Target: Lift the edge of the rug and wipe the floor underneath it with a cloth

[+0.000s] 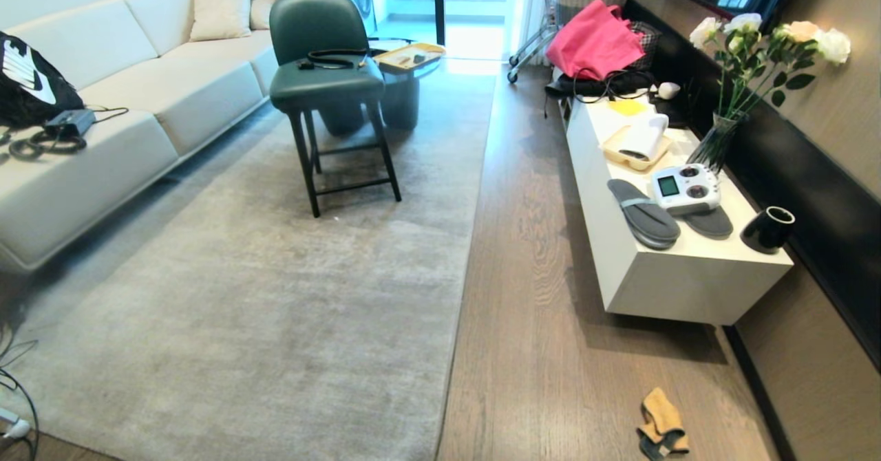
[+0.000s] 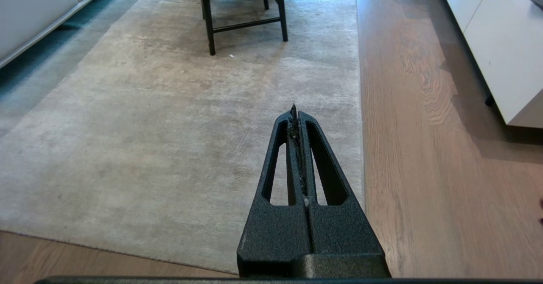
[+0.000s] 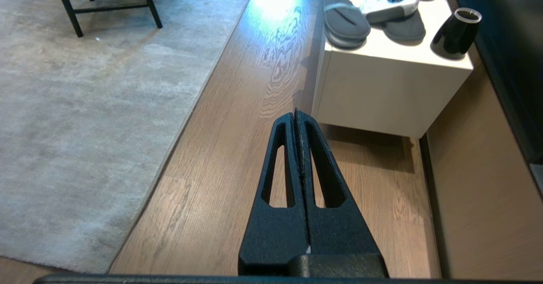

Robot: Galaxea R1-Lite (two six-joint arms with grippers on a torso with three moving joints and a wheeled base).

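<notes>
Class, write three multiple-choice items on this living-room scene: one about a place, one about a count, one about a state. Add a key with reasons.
1. Where does the cloth lie?
A. on the rug
B. on the floor by the white cabinet
C. on the sofa

2. How many grey slippers rest on the cabinet?
A. one
B. two
C. four

3. How is the left end effector?
A. shut, empty
B. wide open
C. shut on the cloth

Key: B, it lies on bare planks; B, a pair shows beside the controller; A, its fingers meet with nothing between them.
</notes>
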